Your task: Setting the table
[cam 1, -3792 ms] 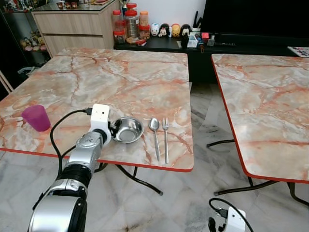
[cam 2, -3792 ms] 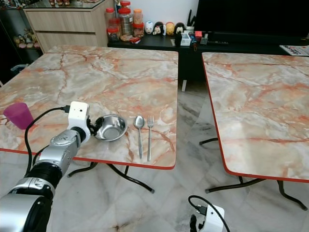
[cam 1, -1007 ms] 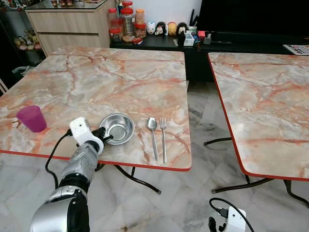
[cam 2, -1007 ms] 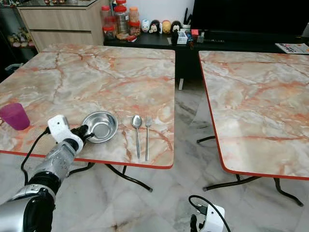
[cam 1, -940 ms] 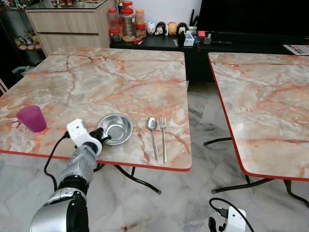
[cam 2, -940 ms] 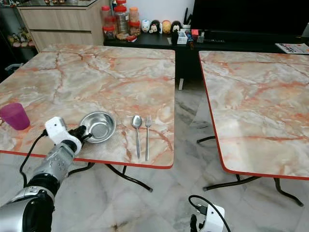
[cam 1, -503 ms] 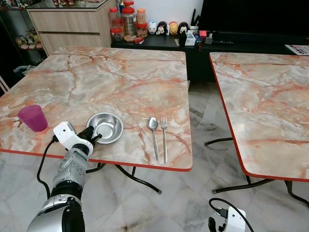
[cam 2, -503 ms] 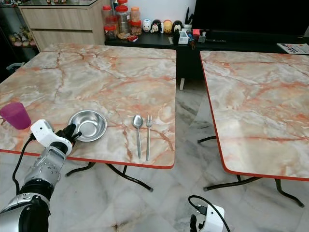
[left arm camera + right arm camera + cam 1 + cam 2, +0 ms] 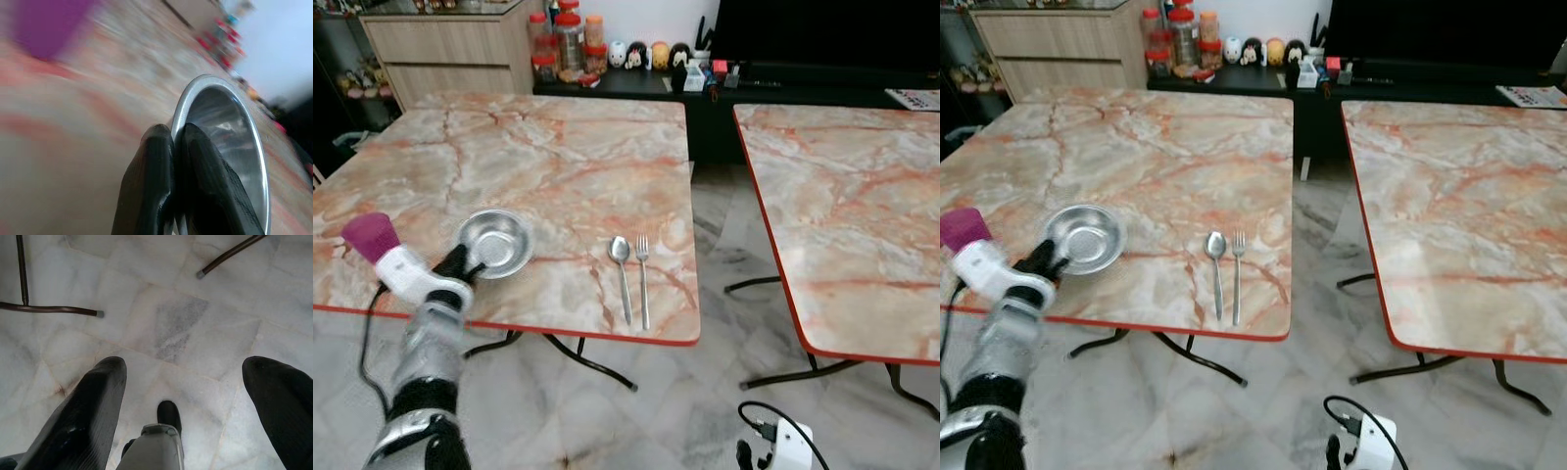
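Pinching the steel bowl [image 9: 495, 242] rim, the left gripper [image 9: 175, 147] fingers were clamped; spoon [image 9: 622, 260] lay well to its right.

A silver, ribbed forearm with a dark band near the elbow is seen on the left arm [image 9: 429, 360], and a white box-shaped camera module [image 9: 403, 271] is mounted at its wrist. A black cable [image 9: 372, 343] is looped from this module down beside the arm. The left hand [image 9: 176, 152] is formed of two long black fingers with a matt, finely textured finish. The right hand [image 9: 195, 396] is built with two broad black fingers, and its wrist carries a white housing [image 9: 787, 446] fed by a thin black cable.
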